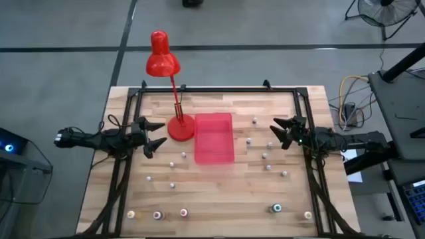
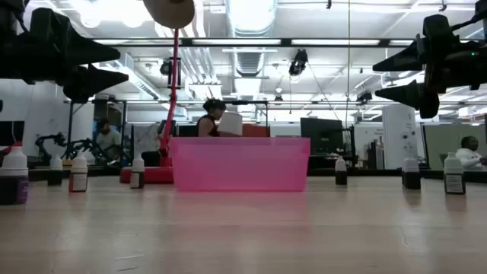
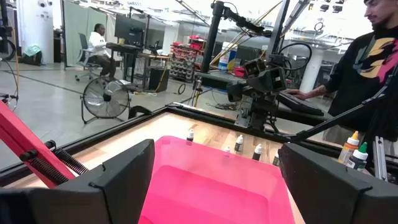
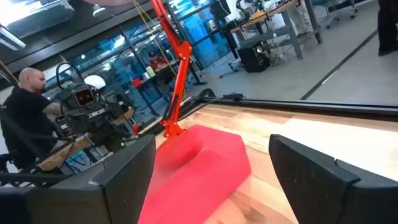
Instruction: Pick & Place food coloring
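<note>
Several tiny food coloring bottles stand upright on the wooden table: a scatter right of the tray (image 1: 265, 156), a few left of it (image 1: 172, 164), and a row along the near edge (image 1: 157, 214) with a green one (image 1: 277, 208). The low view shows them as small capped bottles (image 2: 77, 173). My left gripper (image 1: 157, 135) hovers open above the table beside the red lamp's base, left of the tray. My right gripper (image 1: 277, 132) hovers open right of the tray, above the scattered bottles. Both are raised clear of the table in the low view (image 2: 91, 65), (image 2: 403, 76).
A translucent pink-red rectangular tray (image 1: 214, 138) sits mid-table. A red desk lamp stands with its base (image 1: 180, 127) left of the tray, its head (image 1: 161, 61) over the far edge. A black frame (image 1: 219, 90) rims the table. People show beyond the table.
</note>
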